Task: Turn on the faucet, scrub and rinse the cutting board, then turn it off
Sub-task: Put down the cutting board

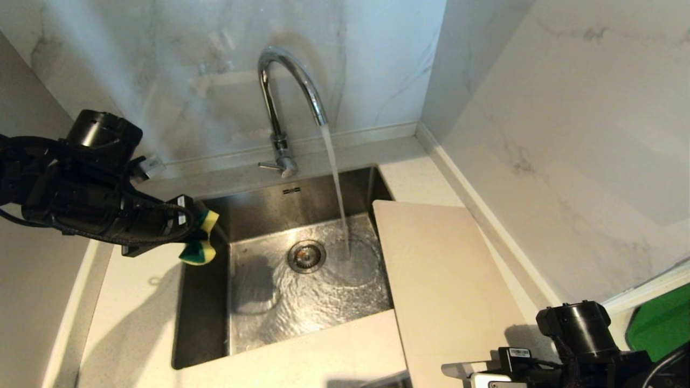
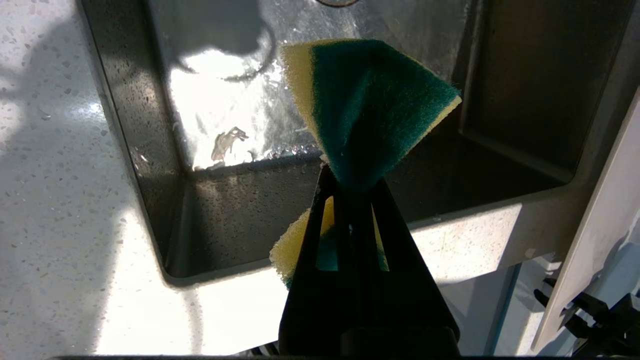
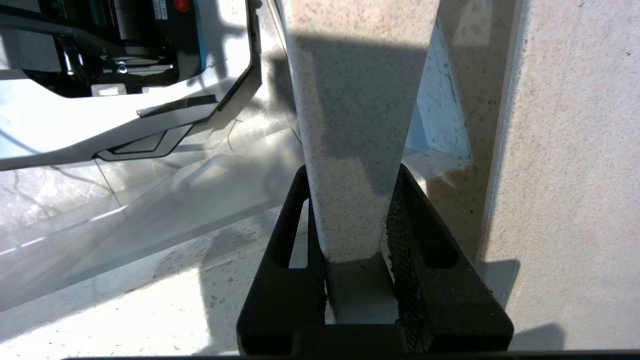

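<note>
With water running from the tall chrome gooseneck faucet [image 1: 288, 91], the left gripper [image 2: 352, 187] clamps the green-and-yellow sponge [image 2: 367, 107] and the right gripper [image 3: 357, 235] pinches the thin pale beige plastic cutting board [image 1: 447, 280], so scrubbing likely comes next, needing board and sponge brought together.

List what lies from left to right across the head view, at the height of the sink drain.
Left gripper pinching the sponge → drain → falling water stream → cutting board → marble side wall.
</note>
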